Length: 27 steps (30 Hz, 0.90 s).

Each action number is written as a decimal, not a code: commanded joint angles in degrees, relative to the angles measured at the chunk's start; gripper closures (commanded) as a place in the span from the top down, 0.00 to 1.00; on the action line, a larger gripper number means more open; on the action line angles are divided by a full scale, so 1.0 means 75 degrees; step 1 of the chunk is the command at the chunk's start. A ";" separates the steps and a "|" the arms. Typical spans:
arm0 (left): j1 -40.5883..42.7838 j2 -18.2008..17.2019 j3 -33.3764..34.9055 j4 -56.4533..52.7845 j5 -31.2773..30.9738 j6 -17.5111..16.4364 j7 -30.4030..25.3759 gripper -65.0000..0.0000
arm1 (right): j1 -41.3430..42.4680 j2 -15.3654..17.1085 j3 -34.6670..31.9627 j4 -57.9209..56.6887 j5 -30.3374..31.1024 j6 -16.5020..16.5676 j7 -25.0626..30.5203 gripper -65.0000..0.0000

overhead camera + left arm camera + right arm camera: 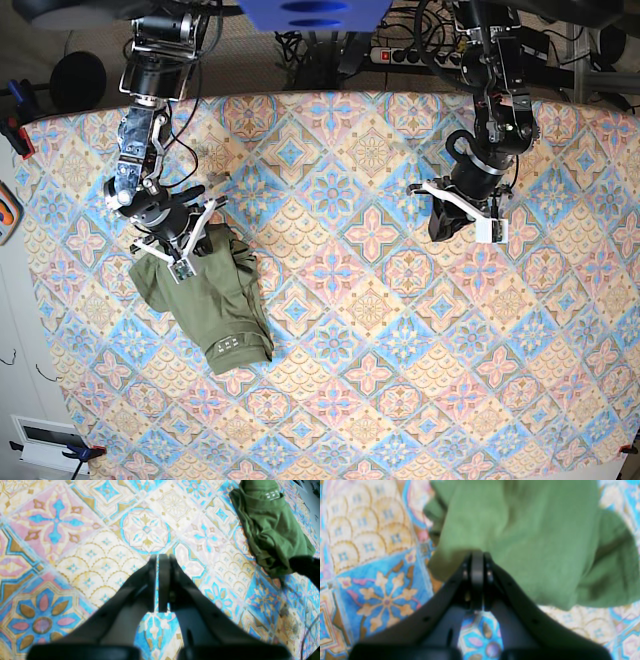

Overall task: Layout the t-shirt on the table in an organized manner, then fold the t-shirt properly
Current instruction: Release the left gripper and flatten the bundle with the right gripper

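T-shirt (212, 300) lies bunched at the left side of the table (400, 380); looks light, limp, non-slippery cotton, best taken at a hem edge or shoulder seam, pinching a single layer. Right gripper (477, 557) jaws closed, empty, tips at the shirt's edge; contact unclear. Left gripper (157, 557) closed, empty, well apart over bare cloth.

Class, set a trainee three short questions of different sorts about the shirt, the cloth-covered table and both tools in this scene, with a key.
1. True or false: the t-shirt lies spread flat on the table.
2. Which tool is over the t-shirt: A left tool, B right tool?
3. Fill in: both tools' jaws are ____.

Key: 1 false, it lies bunched. 2 B. 3 shut; whether the right one pinches fabric cannot be told.
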 commanded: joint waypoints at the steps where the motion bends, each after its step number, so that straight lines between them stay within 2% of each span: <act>1: -0.0064 -0.0032 -0.0013 0.0156 -0.0101 -0.0063 -0.0159 0.00 | 0.0085 0.0054 0.0014 0.0148 0.0151 -0.0004 0.0199 0.00; 12: -0.0052 -0.0032 -0.0013 0.0156 -0.0101 -0.0063 -0.0147 0.00 | 0.0109 -0.0063 -0.0208 -0.0954 0.0151 -0.0004 0.0375 0.00; 17: 0.0054 -0.0032 -0.0013 0.0249 -0.0113 -0.0063 -0.0171 0.00 | 0.0320 -0.0121 -0.0595 -0.1036 0.0151 -0.0004 0.0527 0.00; 21: 0.0054 -0.0043 -0.0013 0.0261 -0.0113 -0.0063 -0.0171 0.00 | 0.0542 -0.0297 -0.0584 -0.1024 0.0151 -0.0004 0.0516 0.00; 27: 0.0065 -0.0055 -0.0025 0.0261 -0.0113 -0.0063 -0.0171 0.00 | 0.0495 -0.0297 -0.0572 -0.0790 0.0151 -0.0004 0.0504 0.00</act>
